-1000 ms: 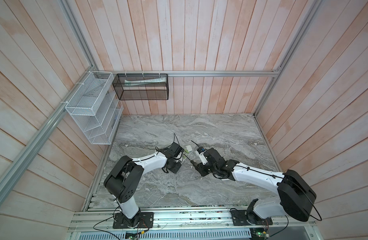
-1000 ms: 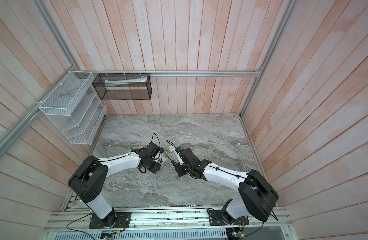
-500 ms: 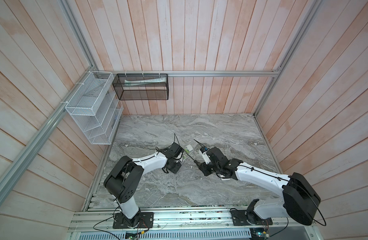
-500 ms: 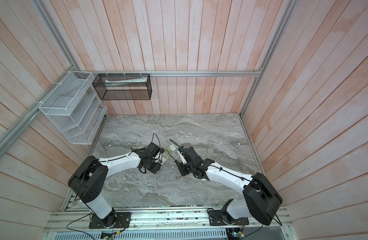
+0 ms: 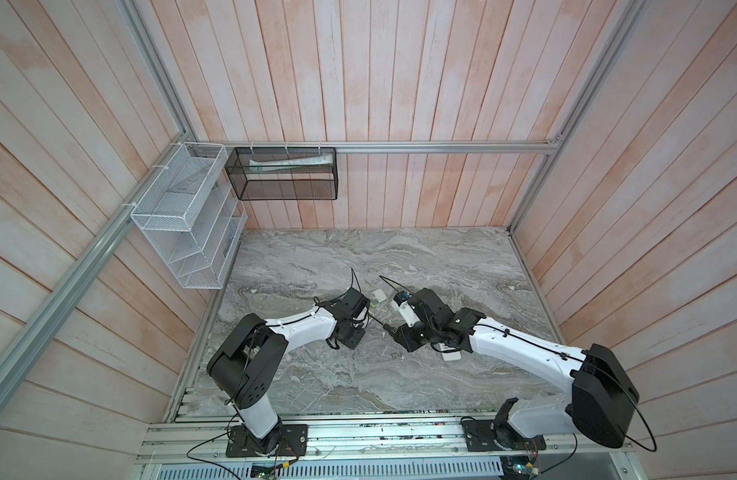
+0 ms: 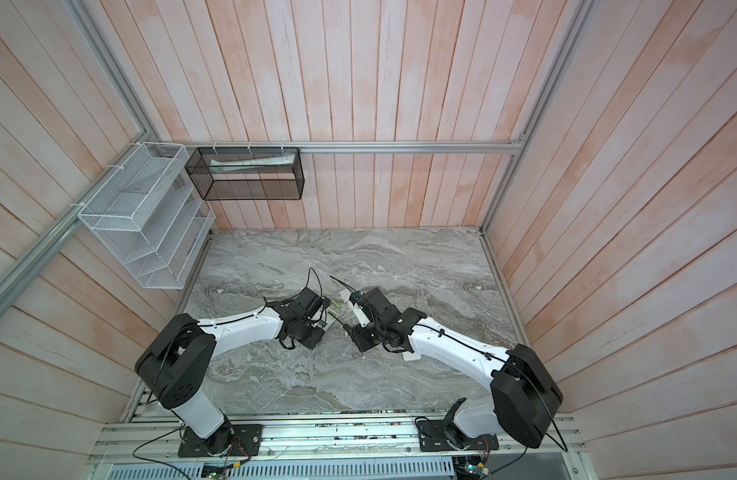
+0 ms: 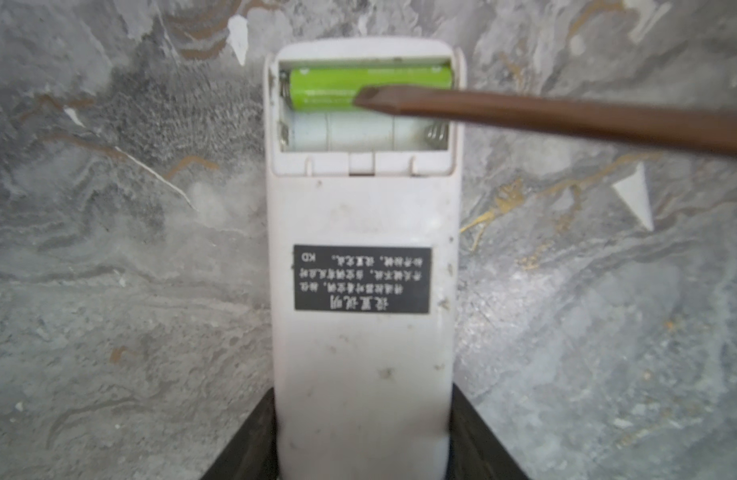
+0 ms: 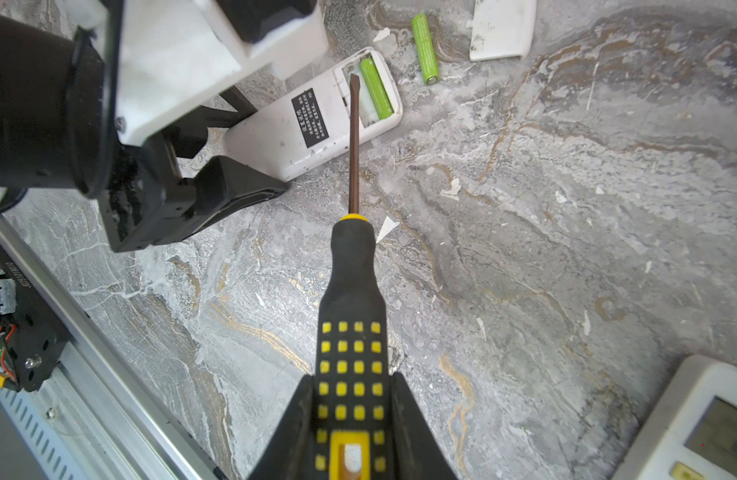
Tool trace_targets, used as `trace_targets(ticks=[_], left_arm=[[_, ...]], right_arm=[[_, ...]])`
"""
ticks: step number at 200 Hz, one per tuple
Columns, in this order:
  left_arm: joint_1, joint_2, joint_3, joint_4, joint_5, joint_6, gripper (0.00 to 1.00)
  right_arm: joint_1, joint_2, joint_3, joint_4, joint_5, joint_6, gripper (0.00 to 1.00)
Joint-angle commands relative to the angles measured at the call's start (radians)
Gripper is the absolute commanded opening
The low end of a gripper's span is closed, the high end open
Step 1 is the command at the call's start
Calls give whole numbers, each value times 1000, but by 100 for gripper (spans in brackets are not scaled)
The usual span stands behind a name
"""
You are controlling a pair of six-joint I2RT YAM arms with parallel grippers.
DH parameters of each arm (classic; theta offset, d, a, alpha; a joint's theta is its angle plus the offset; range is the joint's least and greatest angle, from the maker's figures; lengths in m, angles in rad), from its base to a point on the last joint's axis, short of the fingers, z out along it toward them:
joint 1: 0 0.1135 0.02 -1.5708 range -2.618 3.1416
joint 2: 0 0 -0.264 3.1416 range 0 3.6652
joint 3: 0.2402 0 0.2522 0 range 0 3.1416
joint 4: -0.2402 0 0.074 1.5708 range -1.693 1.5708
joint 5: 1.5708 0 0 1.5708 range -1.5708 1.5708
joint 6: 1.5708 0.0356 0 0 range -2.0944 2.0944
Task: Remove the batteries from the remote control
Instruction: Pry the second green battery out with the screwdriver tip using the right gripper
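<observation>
The white remote control (image 7: 360, 353) lies back-up on the marble with its battery bay open, and my left gripper (image 7: 362, 415) is shut on its lower end. One lime green battery (image 7: 329, 85) sits in the far slot; the slot beside it is empty. A second green battery (image 8: 425, 48) lies loose on the table past the remote. My right gripper (image 8: 353, 382) is shut on the black-and-yellow screwdriver handle (image 8: 352, 316). The blade tip (image 8: 354, 81) hangs over the bay beside the seated battery (image 8: 375, 89); I cannot tell whether it touches.
The white battery cover (image 8: 502, 29) lies beyond the loose battery. A second white remote with a display (image 8: 699, 424) rests under the right forearm (image 5: 525, 345). A white wire rack (image 5: 184, 216) and a black mesh basket (image 5: 283, 178) hang on the back walls.
The right arm with the screwdriver has shifted slightly over the remote's open bay. The left arm holds still on the remote.
</observation>
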Motion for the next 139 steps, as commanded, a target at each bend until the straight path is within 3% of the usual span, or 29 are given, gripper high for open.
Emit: trace_targets(ticks=[1,83,139], left_arm=[[-7,-24,-19,27,-31,-22,52],[-19,-29,5,-16,-48,-50,52],[-43,-9,22,-44,-21,-143,52]], right_arm=[[10,46,52,-69,-6,-8,0],[70,140,161,-190,142,47,0],[132,198,189,-194,219,112,0]])
